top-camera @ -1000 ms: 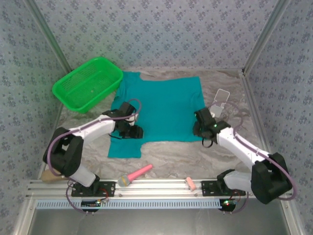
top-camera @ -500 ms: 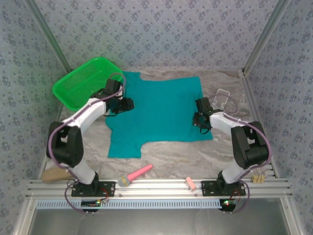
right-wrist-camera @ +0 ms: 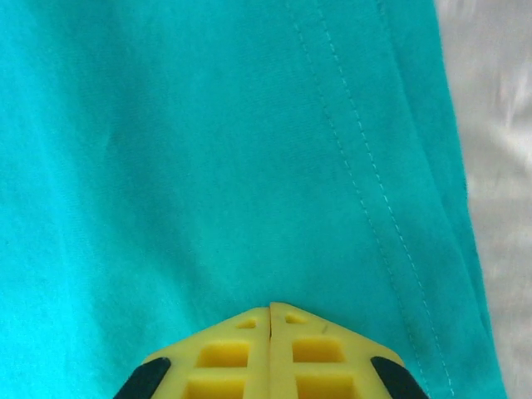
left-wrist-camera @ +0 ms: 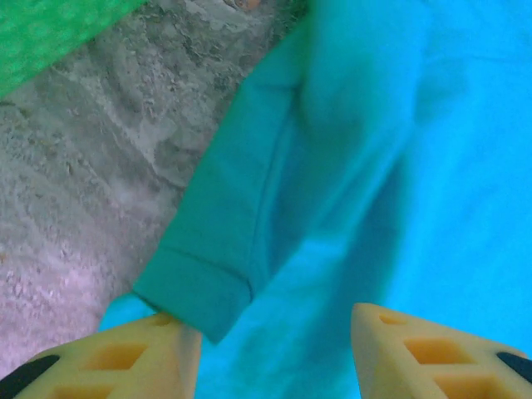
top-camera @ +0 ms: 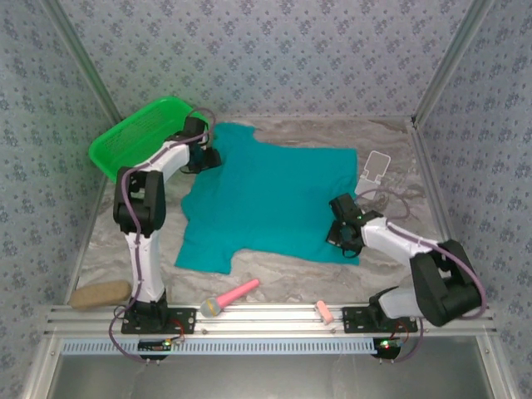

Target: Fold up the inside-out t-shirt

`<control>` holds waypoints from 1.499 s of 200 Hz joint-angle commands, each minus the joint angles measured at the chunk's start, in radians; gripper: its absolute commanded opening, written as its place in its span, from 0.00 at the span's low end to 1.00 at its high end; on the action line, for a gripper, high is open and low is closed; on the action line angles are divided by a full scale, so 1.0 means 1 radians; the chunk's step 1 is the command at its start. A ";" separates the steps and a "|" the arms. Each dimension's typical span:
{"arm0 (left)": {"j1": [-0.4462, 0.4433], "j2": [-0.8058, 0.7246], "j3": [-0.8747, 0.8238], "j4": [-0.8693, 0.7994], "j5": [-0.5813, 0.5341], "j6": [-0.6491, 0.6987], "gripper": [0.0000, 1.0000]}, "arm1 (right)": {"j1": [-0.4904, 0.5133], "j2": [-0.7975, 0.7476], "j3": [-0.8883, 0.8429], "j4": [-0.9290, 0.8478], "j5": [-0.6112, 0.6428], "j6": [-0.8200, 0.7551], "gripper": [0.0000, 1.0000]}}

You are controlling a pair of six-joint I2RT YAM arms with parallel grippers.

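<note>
Left claw has reached the far sleeve beside the green basket, jaws apart. Right claw has closed at the hem of the teal t-shirt, which lies skewed on the bench. This looks like spreading; next, the left claw should pinch the sleeve.

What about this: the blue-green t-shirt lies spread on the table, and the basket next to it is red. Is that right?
No, the basket is green, not red; the top external view shows it. The t-shirt does lie spread on the table next to it.
</note>
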 commanded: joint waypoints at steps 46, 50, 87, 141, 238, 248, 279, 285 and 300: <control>0.029 0.104 0.093 -0.156 -0.102 -0.014 0.50 | -0.127 -0.107 0.137 -0.198 0.003 -0.062 0.25; 0.032 0.102 0.084 -0.160 -0.110 -0.014 0.50 | -0.147 -0.103 0.151 -0.190 -0.014 -0.083 0.25; 0.068 0.048 -0.040 -0.132 -0.137 -0.014 0.50 | -0.282 -0.002 0.313 -0.141 -0.109 -0.215 0.26; 0.089 -0.055 -0.129 -0.122 -0.077 0.024 0.49 | -0.262 0.189 0.428 -0.058 -0.080 -0.249 0.18; -0.031 -0.362 -0.298 -0.114 0.077 0.059 0.49 | -0.310 0.379 0.476 0.008 0.026 -0.299 0.21; -0.054 -0.374 -0.314 -0.118 0.080 0.051 0.49 | -0.334 0.402 0.495 0.037 0.037 -0.321 0.20; -0.111 -0.389 -0.362 -0.096 0.084 0.038 0.49 | -0.330 0.456 0.600 0.052 0.147 -0.398 0.36; -0.121 -0.390 -0.368 -0.096 0.081 0.035 0.49 | -0.323 0.468 0.635 0.048 0.172 -0.405 0.39; -0.138 -0.397 -0.386 -0.099 0.088 0.030 0.49 | -0.307 0.503 0.696 0.010 0.228 -0.405 0.43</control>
